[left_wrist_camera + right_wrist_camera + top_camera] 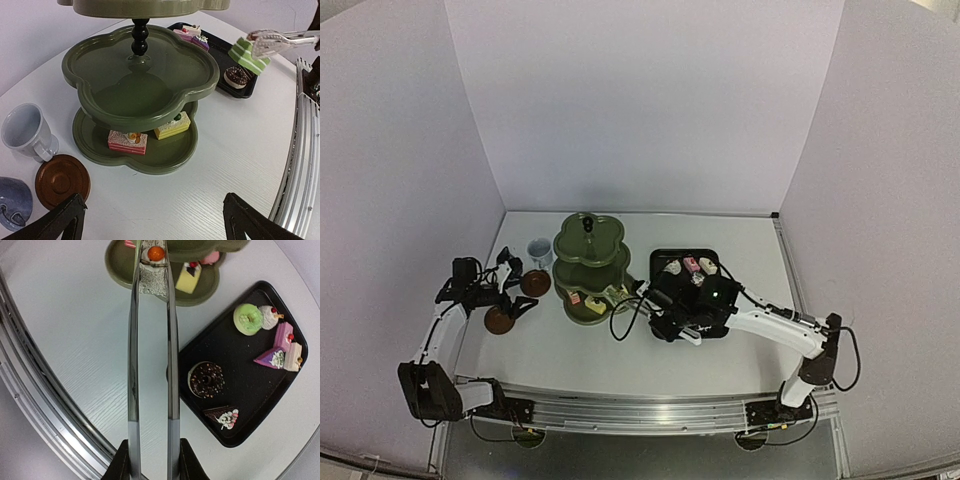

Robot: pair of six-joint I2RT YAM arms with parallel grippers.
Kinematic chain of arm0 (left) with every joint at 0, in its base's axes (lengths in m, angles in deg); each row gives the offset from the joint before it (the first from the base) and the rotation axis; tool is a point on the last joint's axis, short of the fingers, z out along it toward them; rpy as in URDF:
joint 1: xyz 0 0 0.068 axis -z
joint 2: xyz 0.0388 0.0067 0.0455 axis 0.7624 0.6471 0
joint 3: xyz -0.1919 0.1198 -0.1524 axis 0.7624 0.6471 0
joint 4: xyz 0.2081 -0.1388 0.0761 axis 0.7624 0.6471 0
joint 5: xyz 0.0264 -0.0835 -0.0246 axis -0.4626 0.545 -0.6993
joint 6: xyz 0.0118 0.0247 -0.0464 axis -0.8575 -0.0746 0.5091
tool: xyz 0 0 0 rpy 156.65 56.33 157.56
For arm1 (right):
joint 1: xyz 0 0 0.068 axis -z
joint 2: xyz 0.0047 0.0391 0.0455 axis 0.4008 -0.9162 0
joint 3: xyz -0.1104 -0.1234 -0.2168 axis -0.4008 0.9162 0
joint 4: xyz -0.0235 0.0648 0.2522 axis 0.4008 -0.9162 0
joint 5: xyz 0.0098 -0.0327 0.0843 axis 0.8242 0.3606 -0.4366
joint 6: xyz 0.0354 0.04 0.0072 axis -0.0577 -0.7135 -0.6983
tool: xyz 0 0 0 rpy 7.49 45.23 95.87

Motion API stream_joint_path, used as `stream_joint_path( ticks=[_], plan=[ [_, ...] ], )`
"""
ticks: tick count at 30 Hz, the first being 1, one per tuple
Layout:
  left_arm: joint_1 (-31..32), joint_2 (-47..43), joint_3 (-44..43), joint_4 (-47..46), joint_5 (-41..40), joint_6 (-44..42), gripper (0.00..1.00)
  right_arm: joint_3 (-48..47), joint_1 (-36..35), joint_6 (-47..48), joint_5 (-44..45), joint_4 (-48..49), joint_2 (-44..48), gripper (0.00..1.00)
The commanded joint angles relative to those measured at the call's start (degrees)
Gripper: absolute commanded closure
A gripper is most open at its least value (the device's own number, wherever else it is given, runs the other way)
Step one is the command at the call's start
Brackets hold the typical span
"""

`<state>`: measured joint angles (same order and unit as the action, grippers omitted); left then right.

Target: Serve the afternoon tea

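The olive-green three-tier stand (588,262) is at mid-table. Its bottom tier (165,155) carries a pink cake (127,142) and a yellow cake (172,125). My right gripper (152,452) is shut on tongs (133,365). The tong tips pinch a green-and-white striped cake (247,54) in the air between the tray and the stand. Left of the stand my left gripper (155,222) stands open and holds nothing. It is near a pale cup (27,131), a brown saucer (62,180) and a dark-blue cup (12,202). A second saucer (500,320) lies closer to the arm.
The black tray (235,365) right of the stand holds a chocolate ring (206,380), a green round cake (246,318) and several other small cakes. A metal rail (300,165) runs along the near table edge. White walls enclose three sides.
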<state>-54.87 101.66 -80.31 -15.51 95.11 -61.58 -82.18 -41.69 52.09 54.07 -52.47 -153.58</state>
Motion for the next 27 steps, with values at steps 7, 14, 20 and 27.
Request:
stream_joint_path(
  ticks=[7, 14, 20, 27],
  plan=[
    [-0.2, -8.3, 8.0, -6.4, -4.0, 6.7, 0.04, -13.8, -6.2, 2.2, 1.2, 2.6, -14.9, 0.97],
    [-0.1, -12.7, 14.2, -9.5, -6.7, 2.1, 0.05, -16.0, -6.2, -4.1, 2.7, 3.3, -20.5, 0.98],
    [-0.1, -13.2, 15.1, -9.4, -6.6, 3.6, 0.04, -20.9, -6.2, -8.3, 6.9, 3.2, -25.9, 0.99],
    [-0.1, -15.2, 16.8, -10.1, -7.3, 3.8, 0.04, -25.1, -6.2, -9.3, 6.9, 2.1, -30.7, 0.99]
  ],
)
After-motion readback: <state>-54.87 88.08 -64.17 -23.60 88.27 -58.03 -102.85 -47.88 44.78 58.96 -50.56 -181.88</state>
